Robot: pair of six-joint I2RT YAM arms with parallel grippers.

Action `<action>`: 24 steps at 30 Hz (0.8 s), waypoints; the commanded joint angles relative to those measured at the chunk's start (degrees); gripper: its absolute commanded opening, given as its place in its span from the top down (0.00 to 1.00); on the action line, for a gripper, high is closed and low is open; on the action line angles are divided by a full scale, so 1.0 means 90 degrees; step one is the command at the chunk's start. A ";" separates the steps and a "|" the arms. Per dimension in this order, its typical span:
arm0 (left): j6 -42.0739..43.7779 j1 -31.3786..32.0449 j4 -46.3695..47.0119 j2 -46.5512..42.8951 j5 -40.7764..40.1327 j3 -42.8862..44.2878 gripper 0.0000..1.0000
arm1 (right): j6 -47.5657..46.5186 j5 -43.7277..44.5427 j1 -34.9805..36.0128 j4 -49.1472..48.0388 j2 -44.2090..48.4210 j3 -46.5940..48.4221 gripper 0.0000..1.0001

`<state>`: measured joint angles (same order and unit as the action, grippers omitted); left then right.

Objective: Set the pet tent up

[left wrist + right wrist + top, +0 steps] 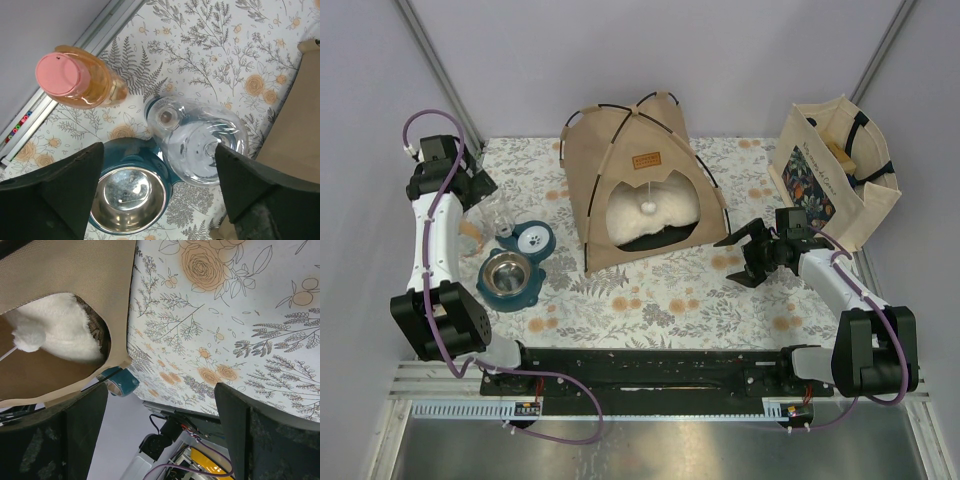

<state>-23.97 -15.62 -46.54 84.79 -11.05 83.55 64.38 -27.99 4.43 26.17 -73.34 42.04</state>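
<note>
One pet tent stands upright at the middle of the table's far edge, with a white cushion inside. It is probably light: soft canvas on thin springy poles, easily pushed. Best pinched at a pole or the doorway rim. The right gripper, spread wide and empty, waits near the tent's right front corner. The left gripper, also spread and empty, hangs over feeding bowls by the left edge.
</note>
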 commanded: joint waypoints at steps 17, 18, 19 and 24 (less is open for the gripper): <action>0.0104 -0.0013 -0.0658 -0.1344 0.1069 0.0523 0.01 | -0.0560 0.0101 -0.0023 0.0264 0.0239 0.0533 0.00; 0.0114 -0.0003 -0.0649 -0.1461 0.1197 0.0406 0.01 | -0.0677 0.0150 -0.0023 0.0382 0.0278 0.0553 0.00; 0.0104 -0.0003 -0.0620 -0.1598 0.1498 0.0279 0.01 | -0.0766 0.0238 -0.0023 0.0470 0.0326 0.0582 0.01; -0.0041 0.0162 -0.0513 -0.2320 0.2710 -0.0599 0.01 | -0.1497 0.0940 -0.0023 0.1280 0.0736 0.0875 0.00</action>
<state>-23.79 -15.33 -52.66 68.51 2.07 83.26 57.82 -25.52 4.43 31.03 -70.72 45.76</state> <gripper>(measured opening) 0.988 0.993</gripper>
